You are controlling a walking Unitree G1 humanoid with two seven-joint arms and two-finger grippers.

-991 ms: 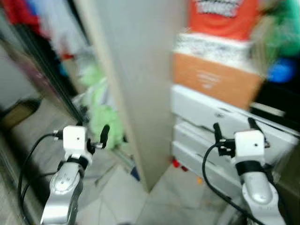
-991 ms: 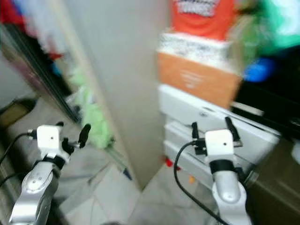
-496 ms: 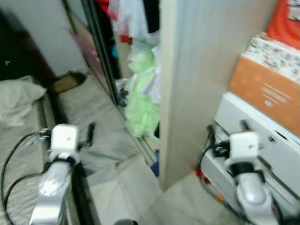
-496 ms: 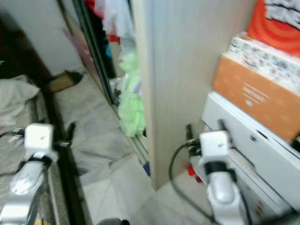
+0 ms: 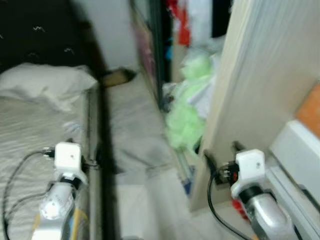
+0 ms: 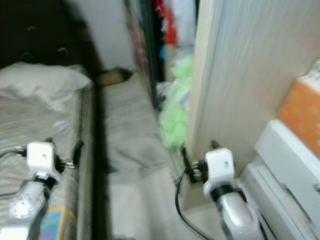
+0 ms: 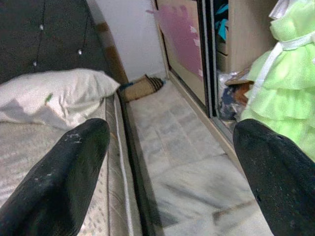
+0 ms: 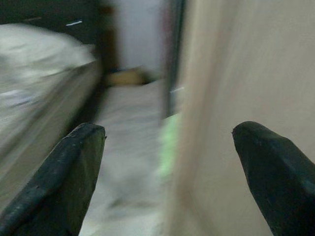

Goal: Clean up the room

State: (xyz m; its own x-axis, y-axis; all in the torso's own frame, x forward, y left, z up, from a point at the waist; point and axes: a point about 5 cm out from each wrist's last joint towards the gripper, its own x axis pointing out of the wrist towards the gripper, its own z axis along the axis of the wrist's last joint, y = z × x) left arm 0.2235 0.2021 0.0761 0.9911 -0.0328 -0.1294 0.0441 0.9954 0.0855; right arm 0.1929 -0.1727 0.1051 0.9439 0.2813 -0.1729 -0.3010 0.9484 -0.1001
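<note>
A pale green frilly dress [image 5: 187,112] hangs low at the open wardrobe, its hem near the floor; it is also close in the left wrist view [image 7: 290,73]. A brown slipper-like thing [image 7: 142,87] lies on the floor by the wall. My left gripper [image 5: 82,150] is held out over the bed's edge, open, nothing between its fingers. My right gripper [image 5: 221,150] is open and empty too, close in front of the pale wooden wardrobe side panel [image 5: 260,85]. The eye views are blurred.
A bed [image 5: 30,130] with a white pillow [image 5: 47,85] and dark headboard is on my left. A narrow strip of tiled floor [image 5: 132,135] runs between bed and wardrobe. White drawers [image 5: 300,155] with an orange box [image 5: 311,111] on top stand at right.
The whole view has swung left: the bed and pillow have come in, and the boxes and drawers have slid off to the right. Both grippers stay open and empty.
</note>
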